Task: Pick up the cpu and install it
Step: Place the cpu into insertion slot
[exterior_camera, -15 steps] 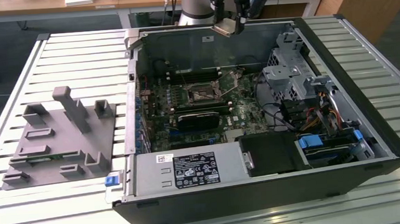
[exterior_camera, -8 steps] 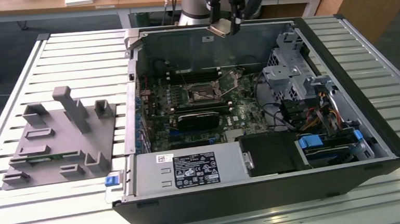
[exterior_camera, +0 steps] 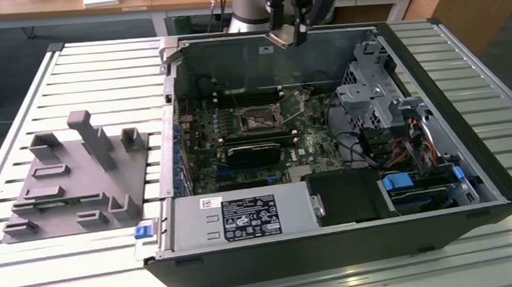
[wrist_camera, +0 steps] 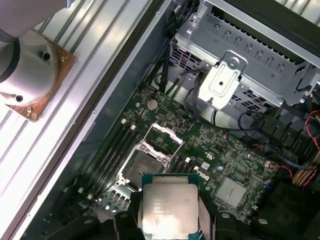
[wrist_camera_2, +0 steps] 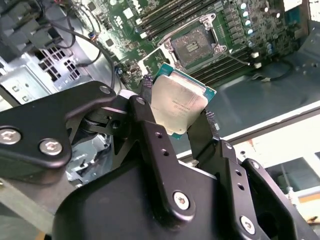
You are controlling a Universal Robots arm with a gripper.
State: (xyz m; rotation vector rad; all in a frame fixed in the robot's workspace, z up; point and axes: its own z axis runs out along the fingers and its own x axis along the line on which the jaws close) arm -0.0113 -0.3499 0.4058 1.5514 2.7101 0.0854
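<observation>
Gripper (wrist_camera_2: 178, 100) pinching the cpu (wrist_camera: 169, 210) by opposite edges, lid upward, held clear above the motherboard's open socket (wrist_camera: 141, 169), presumably leaving its underside free for seating.

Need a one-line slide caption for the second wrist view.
The gripper, shut on the cpu, hangs over the motherboard with its empty socket in sight.

gripper (wrist_camera_2: 179, 102): matte black body is branching into jointed links and two slim drilled fingers (wrist_camera_2: 156, 145); silver hex screws (wrist_camera_2: 181, 200) are sitting at the pivots. arm (exterior_camera: 248, 10): pale grey round tube is ending in a silver flange (wrist_camera: 25, 65) backing a copper-coloured square plate (wrist_camera: 64, 65).
</observation>
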